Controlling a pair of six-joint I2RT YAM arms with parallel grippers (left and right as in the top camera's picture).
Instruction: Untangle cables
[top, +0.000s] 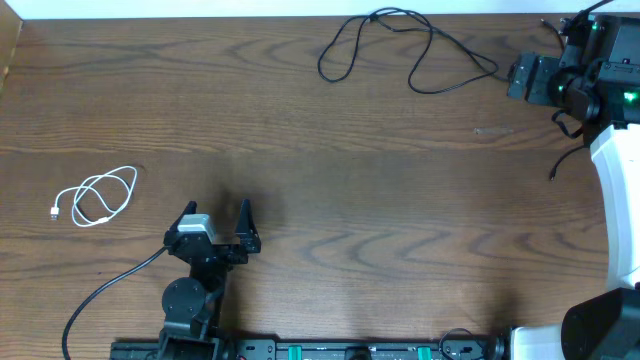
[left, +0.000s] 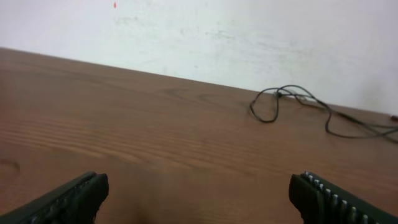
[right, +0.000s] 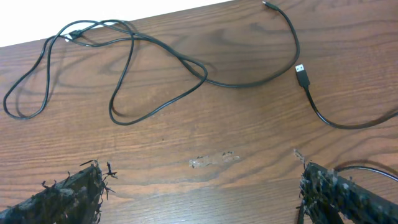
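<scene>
Wood table (top: 350, 200): white cable (top: 95, 197) overhead only; USB plug (right: 302, 73) distinct from right wrist.

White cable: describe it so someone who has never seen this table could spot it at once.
On the wooden table, look toward its left side, left of the left gripper. The white cable lies there alone in a small coil of loops. It is the only white cord; the black cable sprawls along the far edge.

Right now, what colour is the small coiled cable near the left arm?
The coiled cable is white, clearest in the overhead view.
</scene>
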